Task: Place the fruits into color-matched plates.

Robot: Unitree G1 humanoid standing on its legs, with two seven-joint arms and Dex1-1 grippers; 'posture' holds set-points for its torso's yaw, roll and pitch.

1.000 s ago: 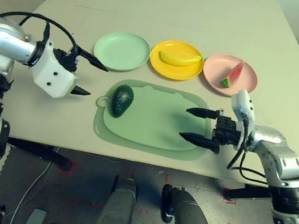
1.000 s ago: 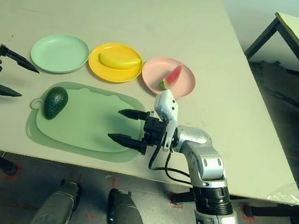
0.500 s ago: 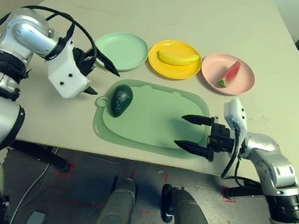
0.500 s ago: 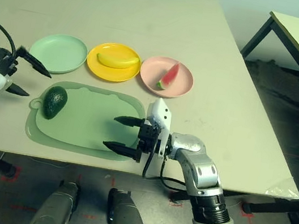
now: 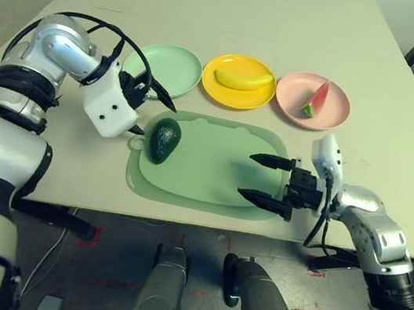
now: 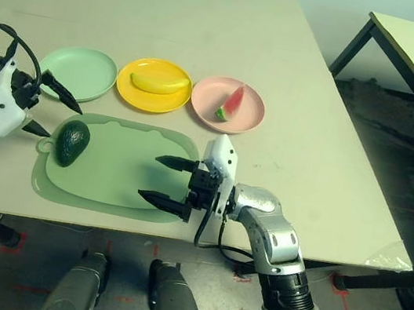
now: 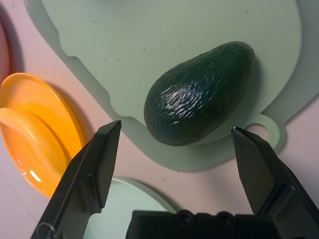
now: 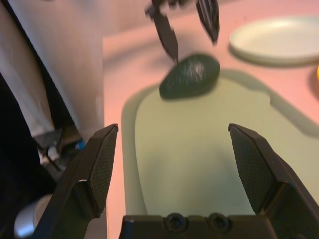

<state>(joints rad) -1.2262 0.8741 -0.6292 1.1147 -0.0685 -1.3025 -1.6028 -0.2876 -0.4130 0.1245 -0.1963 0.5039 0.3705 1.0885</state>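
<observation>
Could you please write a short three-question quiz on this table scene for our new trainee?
1. True or false: the banana lies in the yellow plate.
2. Which fruit is not yet in a plate?
3. The left gripper is: A) shut on the avocado, B) open beside it, C) open over the pink plate.

Key: 1 true. 2 the avocado, lying on the green mat. 3 B.
</observation>
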